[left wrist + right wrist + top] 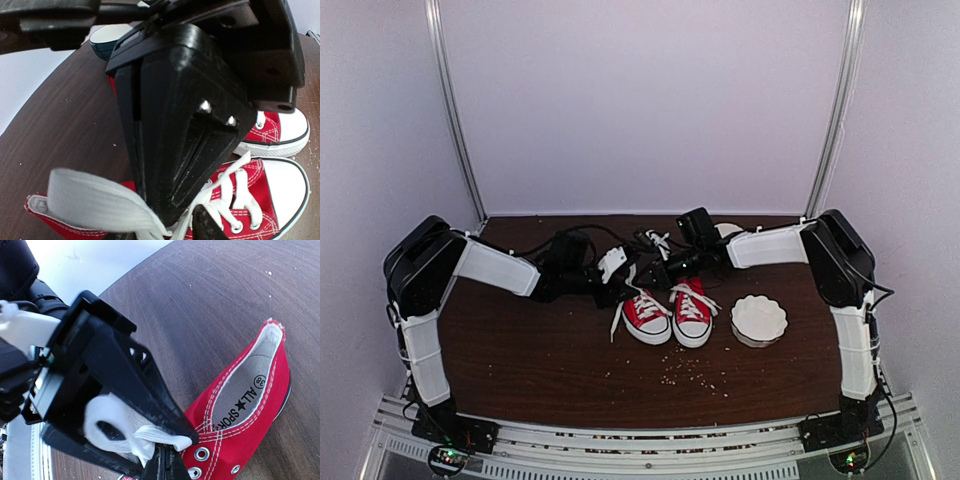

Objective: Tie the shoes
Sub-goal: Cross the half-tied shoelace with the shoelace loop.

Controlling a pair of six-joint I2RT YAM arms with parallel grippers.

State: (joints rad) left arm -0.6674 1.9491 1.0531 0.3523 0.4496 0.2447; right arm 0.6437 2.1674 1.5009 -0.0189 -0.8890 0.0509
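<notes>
The two red shoes stand side by side mid-table, the left shoe (646,316) next to the right shoe (692,315), toes toward the front of the table. Both grippers meet just above the left shoe's laces. My right gripper (655,278) (165,467) is shut, pinching a white lace (145,450) at its tips. In the left wrist view it shows as a big black wedge (167,217). My left gripper (623,285) (160,231) has its jaws apart, with a loop of the lace (107,425) (95,202) lying between them. The nearer shoe (270,200) sits laced below.
A white scalloped bowl (758,318) stands right of the shoes. A loose lace end (618,320) trails left of the left shoe. Pale crumbs (695,372) lie on the brown table (520,350) in front of the shoes. White walls close in the back and sides.
</notes>
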